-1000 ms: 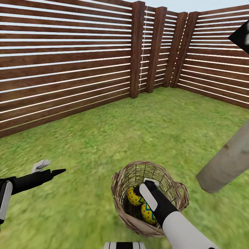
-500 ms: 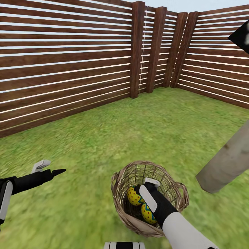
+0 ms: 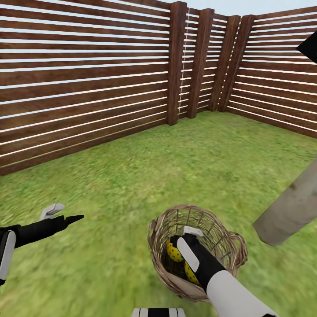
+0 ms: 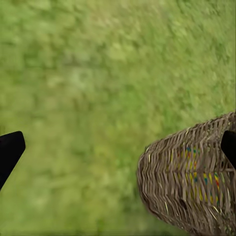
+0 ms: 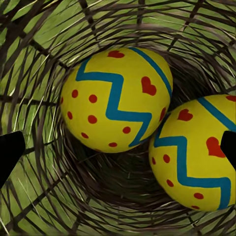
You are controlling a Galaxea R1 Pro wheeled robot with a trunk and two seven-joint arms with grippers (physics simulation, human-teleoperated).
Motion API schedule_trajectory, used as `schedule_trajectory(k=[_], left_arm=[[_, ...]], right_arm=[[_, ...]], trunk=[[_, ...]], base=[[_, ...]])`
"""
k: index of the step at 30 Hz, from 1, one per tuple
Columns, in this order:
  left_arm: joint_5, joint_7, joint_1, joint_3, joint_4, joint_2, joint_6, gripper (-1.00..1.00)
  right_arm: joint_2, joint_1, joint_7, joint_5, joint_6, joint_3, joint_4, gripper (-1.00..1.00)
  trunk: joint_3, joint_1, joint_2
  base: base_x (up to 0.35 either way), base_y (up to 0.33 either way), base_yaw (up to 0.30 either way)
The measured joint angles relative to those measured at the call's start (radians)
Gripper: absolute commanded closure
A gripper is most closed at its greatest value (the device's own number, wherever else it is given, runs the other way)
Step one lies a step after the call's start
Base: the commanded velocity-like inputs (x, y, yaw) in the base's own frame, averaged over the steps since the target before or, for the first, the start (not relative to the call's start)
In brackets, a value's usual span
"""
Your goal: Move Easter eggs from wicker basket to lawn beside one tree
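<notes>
The wicker basket [image 3: 229, 253] stands on the lawn [image 3: 132, 176] close in front of me. Two yellow Easter eggs with blue zigzags and red hearts and dots lie at its bottom, one egg [image 5: 118, 98] touching the other [image 5: 196, 152]; in the head view they peek out as yellow patches [image 3: 174, 253]. My right gripper [image 3: 185, 235] reaches down inside the basket, open, just above the eggs, its dark fingertips [image 5: 10, 152] wide apart. My left gripper [image 3: 66, 214] hovers open over grass to the left, with the basket's woven wall [image 4: 191, 182] beside it. A tree's grey-beige trunk [image 3: 290, 207] rises right of the basket.
A brown slatted fence [image 3: 88, 88] with thick posts [image 3: 175, 61] closes the garden at the back and on the right. Open grass lies between the basket and the fence. The corner of a black panel shows at the upper right.
The basket has shifted a little to the right and the eggs inside have moved with it, showing less in the head view. My right gripper stays in the basket; the left arm is still.
</notes>
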Motion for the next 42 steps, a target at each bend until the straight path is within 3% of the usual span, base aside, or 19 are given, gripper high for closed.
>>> schedule_trajectory(k=[11, 17, 25, 42], left_arm=[[0.0, 0.0, 0.0, 0.0, 0.0, 0.0, 0.0, -1.0], [0.0, 0.0, 0.0, 0.0, 0.0, 0.0, 0.0, -1.0], [0.0, 0.0, 0.0, 0.0, 0.0, 0.0, 0.0, -1.0], [0.0, 0.0, 0.0, 0.0, 0.0, 0.0, 0.0, -1.0]], right_arm=[[0.0, 0.0, 0.055, -0.003, 0.006, -0.006, -0.005, -1.0], [0.0, 0.0, 0.058, -0.003, 0.015, -0.007, -0.006, -1.0], [0.0, -0.028, 0.057, -0.015, 0.086, -0.015, -0.001, -1.0], [0.0, -0.035, 0.058, -0.017, 0.092, -0.03, 0.003, -1.0]], trunk=[[0.0, 0.0, 0.0], [0.0, 0.0, 0.0], [0.0, 0.0, 0.0], [0.0, 0.0, 0.0]], base=[[0.0, 0.009, -0.046], [0.0, 0.045, -0.111], [0.001, 0.006, -0.006], [0.044, 0.038, -0.045]])
